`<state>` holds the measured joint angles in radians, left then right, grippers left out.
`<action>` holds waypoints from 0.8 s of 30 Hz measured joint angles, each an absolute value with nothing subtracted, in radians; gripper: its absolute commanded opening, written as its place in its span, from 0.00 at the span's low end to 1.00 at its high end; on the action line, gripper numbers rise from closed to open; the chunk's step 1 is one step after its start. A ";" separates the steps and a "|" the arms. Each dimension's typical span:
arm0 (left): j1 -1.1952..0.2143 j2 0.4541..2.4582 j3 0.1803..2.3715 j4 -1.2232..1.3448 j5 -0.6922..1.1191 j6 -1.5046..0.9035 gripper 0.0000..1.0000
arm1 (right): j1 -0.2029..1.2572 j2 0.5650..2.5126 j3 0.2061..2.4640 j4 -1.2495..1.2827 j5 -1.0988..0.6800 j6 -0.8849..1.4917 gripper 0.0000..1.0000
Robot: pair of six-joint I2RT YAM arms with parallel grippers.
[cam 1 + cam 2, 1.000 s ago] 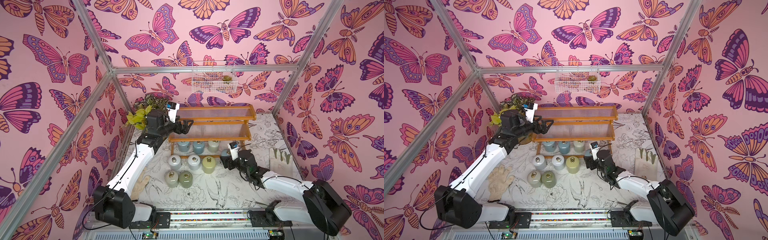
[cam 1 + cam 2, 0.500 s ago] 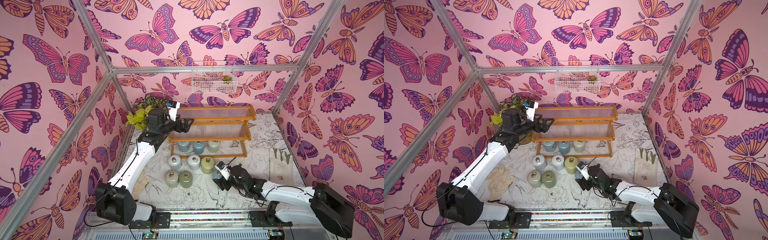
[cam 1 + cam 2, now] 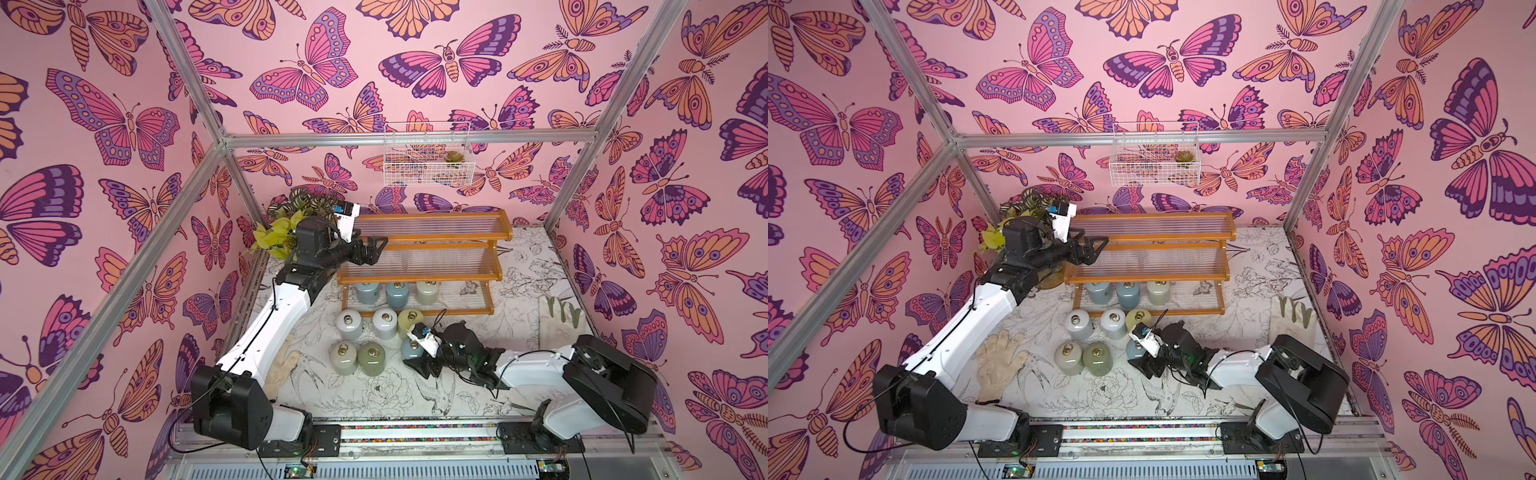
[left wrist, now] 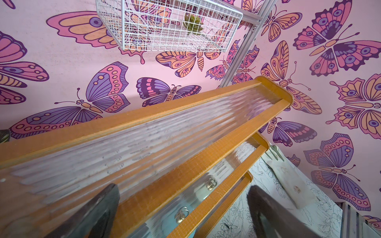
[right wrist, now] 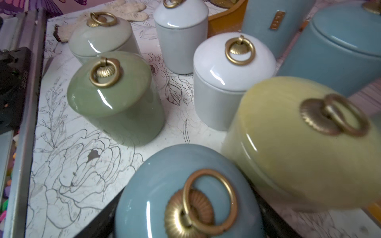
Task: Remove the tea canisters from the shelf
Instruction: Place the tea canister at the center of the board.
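Grips a blue-grey canister (image 3: 410,350) in the right gripper (image 5: 185,225), jaws drawn in tight against its sides, low over the table (image 3: 365,399) and just beside the pale yellow canister (image 3: 409,321), on its near side; cannot tell whether the base touches down. Counts five more off the shelf (image 3: 415,277), upright on the table: two white canisters (image 3: 348,324) in a row with the yellow one, then a pale grey-green canister (image 3: 343,358) and a sage green canister (image 3: 372,359) side by side nearer the front. Finds three on the bottom tier, toward its left end: a pale blue canister (image 3: 368,293), a deeper blue canister (image 3: 397,293) and a cream canister (image 3: 428,291). Holds the left gripper (image 3: 377,250) spread wide, with nothing between the jaws, at the left end of the middle tier.
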<state>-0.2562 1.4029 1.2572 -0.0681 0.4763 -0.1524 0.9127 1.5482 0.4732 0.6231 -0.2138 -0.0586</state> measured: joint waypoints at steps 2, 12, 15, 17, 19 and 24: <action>-0.256 1.403 1.257 -0.068 0.479 -0.155 1.00 | 0.913 1.599 0.502 0.662 -0.245 -0.061 0.83; -0.256 1.403 1.257 -0.066 0.480 -0.161 1.00 | 0.918 1.637 0.529 0.682 -0.308 -0.083 0.99; -0.257 1.403 1.257 -0.066 0.480 -0.160 1.00 | 0.918 1.607 0.531 0.677 -0.307 -0.083 0.99; -0.257 1.403 1.257 -0.065 0.480 -0.160 1.00 | 0.918 1.561 0.534 0.666 -0.300 -0.083 0.99; -0.257 1.403 1.257 -0.065 0.480 -0.160 1.00 | 0.918 1.497 0.544 0.659 -0.283 -0.083 0.99; -0.257 1.403 1.257 -0.065 0.482 -0.160 1.00 | 0.882 1.362 0.576 0.662 -0.170 -0.030 0.99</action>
<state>-0.2565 1.4033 1.2572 -0.0654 0.4824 -0.1604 0.8822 1.3621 0.5762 0.6617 -0.1696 -0.0299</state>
